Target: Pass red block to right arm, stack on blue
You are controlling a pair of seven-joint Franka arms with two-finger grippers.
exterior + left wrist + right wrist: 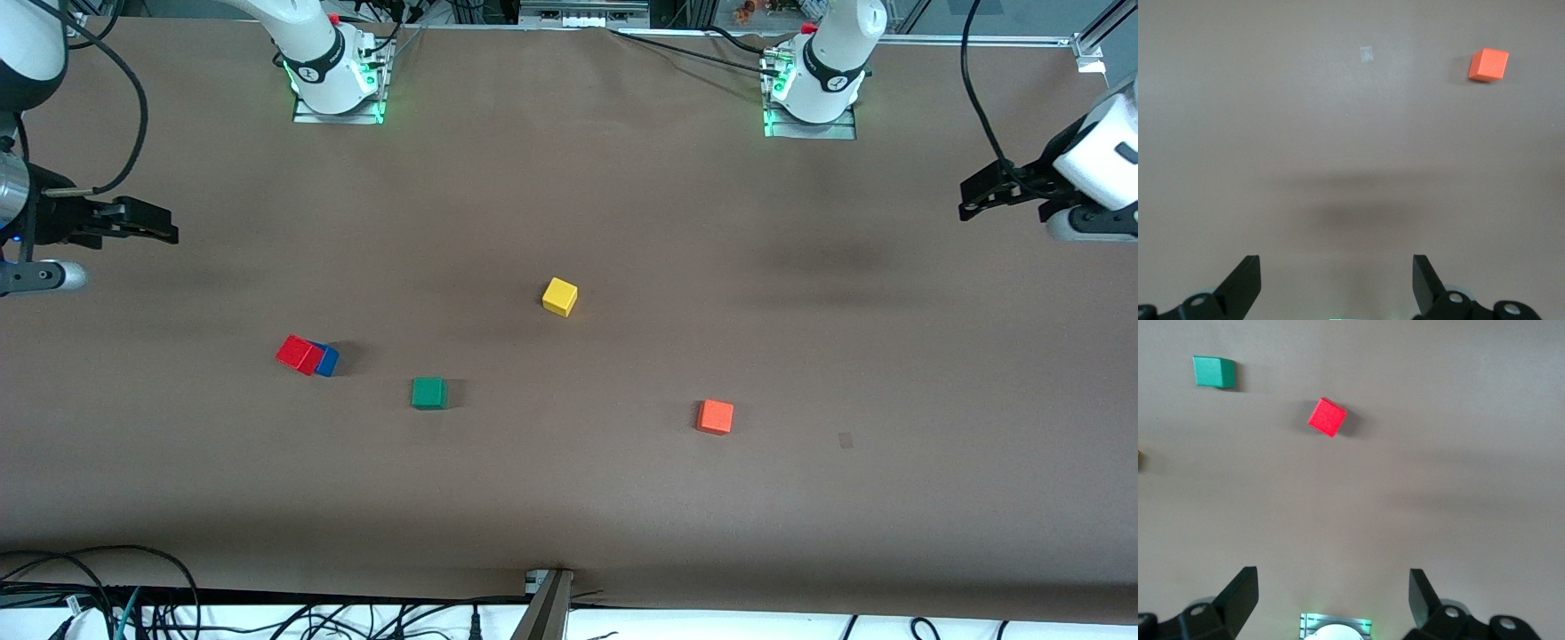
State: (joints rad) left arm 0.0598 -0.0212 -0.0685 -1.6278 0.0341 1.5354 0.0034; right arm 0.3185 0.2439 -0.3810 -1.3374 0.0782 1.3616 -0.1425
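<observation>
1. Since the red block (299, 354) already sits on the blue cube (326, 359), we judge the stack made, with nothing obvious left but to stay clear of it.
2. We see the red block turned a little off square on the blue one, which shows only as a sliver at the edge toward the green cube (428, 392); in the right wrist view the red block (1327, 417) hides the blue entirely.
3. The pair stands toward the right arm's end of the table, nearer the front camera than the yellow cube (559, 296).
4. Our right gripper (156, 224) hangs released and empty over bare table at its own end, fingers (1240, 593) spread apart.
5. Our left gripper (978, 197) hangs equally released and empty over the table's other end, fingers (1243, 283) wide, and that arm is still moving.
6. The relation that matters: the stack lies from the right gripper toward the front camera and toward the table's middle, far closer to it than to the left one.
7. A cube has no long axis, so any approach depends only on the block's skewed faces.
8. The orange cube (715, 416) lies toward the left arm's end, well apart from the stack.
</observation>
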